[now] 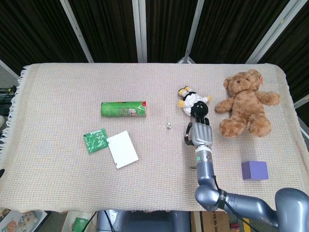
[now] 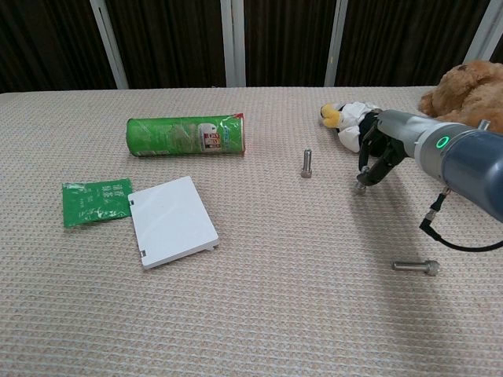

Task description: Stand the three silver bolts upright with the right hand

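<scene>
Far left on the cloth-covered table (image 1: 58, 106), a green packet (image 2: 94, 200) lies touching a white card (image 2: 173, 221), with a green canister (image 2: 186, 136) on its side behind them. Moving right, one silver bolt (image 2: 306, 163) stands upright, alone. Next, the right hand (image 2: 378, 154) pinches a second bolt (image 2: 362, 183) in its fingertips, head down at the cloth, just beside the penguin plush (image 2: 350, 119). A third bolt (image 2: 415, 267) lies flat nearer the front. Far right: teddy bear (image 1: 246, 104), purple block (image 1: 254, 170)
</scene>
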`<action>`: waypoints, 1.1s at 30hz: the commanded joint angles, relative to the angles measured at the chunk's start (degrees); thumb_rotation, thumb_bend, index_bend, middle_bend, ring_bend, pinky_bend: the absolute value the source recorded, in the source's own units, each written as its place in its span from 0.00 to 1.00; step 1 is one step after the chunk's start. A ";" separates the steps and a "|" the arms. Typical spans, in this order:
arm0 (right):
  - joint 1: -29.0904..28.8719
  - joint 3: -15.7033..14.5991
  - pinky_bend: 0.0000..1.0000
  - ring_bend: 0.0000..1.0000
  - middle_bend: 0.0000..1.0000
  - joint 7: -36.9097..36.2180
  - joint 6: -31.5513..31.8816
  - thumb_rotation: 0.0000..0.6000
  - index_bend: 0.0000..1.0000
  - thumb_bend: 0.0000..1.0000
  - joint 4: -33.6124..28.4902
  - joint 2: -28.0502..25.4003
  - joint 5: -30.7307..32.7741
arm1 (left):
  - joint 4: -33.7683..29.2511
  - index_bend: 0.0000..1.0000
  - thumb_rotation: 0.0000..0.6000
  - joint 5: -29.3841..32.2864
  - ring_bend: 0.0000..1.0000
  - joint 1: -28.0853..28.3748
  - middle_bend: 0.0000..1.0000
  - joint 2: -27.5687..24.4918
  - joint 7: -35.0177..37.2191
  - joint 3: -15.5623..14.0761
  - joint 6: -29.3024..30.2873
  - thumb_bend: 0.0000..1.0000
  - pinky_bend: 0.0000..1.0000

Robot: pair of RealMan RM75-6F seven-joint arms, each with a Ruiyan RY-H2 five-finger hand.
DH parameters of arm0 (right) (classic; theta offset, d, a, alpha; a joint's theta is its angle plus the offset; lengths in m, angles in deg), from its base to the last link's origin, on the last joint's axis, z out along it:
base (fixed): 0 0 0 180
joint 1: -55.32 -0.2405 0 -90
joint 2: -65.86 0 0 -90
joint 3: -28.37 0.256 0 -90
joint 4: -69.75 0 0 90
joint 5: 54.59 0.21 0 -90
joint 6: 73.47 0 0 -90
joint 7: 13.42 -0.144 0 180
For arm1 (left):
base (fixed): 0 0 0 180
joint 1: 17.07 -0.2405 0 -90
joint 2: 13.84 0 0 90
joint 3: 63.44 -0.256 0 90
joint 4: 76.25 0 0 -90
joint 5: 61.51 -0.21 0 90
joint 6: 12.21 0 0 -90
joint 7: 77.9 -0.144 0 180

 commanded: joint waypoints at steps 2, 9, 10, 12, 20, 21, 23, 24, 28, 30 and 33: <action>-0.25 -0.19 0.06 0.00 0.00 0.44 -0.19 1.00 0.60 0.38 -0.11 -0.28 0.64 | -0.01 0.20 1.00 0.00 0.00 0.01 0.04 0.00 -0.03 0.00 -0.02 0.12 0.17; -0.55 -0.34 0.06 0.00 0.00 0.60 -0.76 1.00 0.58 0.38 -0.19 -0.82 1.80 | 0.00 0.20 1.00 0.12 0.00 -0.06 0.04 -0.05 0.13 0.06 0.05 0.12 0.17; -0.58 -0.41 0.06 0.00 0.00 0.59 -0.80 1.00 0.58 0.38 -0.23 -0.88 1.83 | 0.00 0.20 1.00 0.12 0.00 -0.05 0.04 -0.05 0.13 0.06 0.05 0.12 0.17; -0.64 -0.52 0.05 0.00 0.00 0.55 -0.84 1.00 0.58 0.38 -0.34 -0.99 1.88 | 0.00 0.20 1.00 0.11 0.00 -0.05 0.04 -0.06 0.12 0.04 0.02 0.12 0.17; -0.93 -0.86 0.06 0.00 0.00 0.35 -1.05 1.00 0.55 0.38 -0.74 -1.38 2.10 | -0.04 0.20 1.00 0.09 0.00 -0.09 0.04 -0.04 0.07 0.04 0.08 0.12 0.17; -0.97 -0.93 0.06 0.00 0.00 0.37 -1.06 1.00 0.55 0.38 -0.76 -1.42 2.15 | -0.05 0.20 1.00 0.12 0.00 -0.10 0.04 -0.05 0.06 0.05 0.09 0.12 0.17; -1.03 -1.09 0.06 0.00 0.00 0.42 -1.13 1.00 0.55 0.38 -0.76 -1.49 2.31 | -0.06 0.20 1.00 0.15 0.00 -0.10 0.04 -0.03 0.02 0.07 0.11 0.12 0.17; -1.06 -1.15 0.06 0.00 0.00 0.42 -1.21 1.00 0.55 0.38 -0.77 -1.52 2.42 | -0.06 0.20 1.00 0.11 0.00 -0.11 0.04 -0.03 0.02 0.05 0.12 0.12 0.17; -1.26 -1.39 0.06 0.00 0.00 0.55 -1.44 1.00 0.54 0.38 -0.75 -1.65 2.78 | -0.03 0.20 1.00 0.02 0.00 -0.13 0.04 -0.03 0.02 0.03 0.19 0.12 0.17; -1.35 -1.47 0.06 0.00 0.00 0.61 -1.47 1.00 0.54 0.38 -0.81 -1.77 2.91 | -0.02 0.20 1.00 0.05 0.00 -0.16 0.04 -0.04 0.08 0.05 0.23 0.12 0.17; -1.47 -1.66 0.06 0.00 0.00 0.72 -1.52 1.00 0.52 0.38 -1.09 -2.07 3.07 | 0.00 0.20 1.00 0.12 0.00 -0.16 0.04 -0.05 0.15 0.08 0.21 0.12 0.17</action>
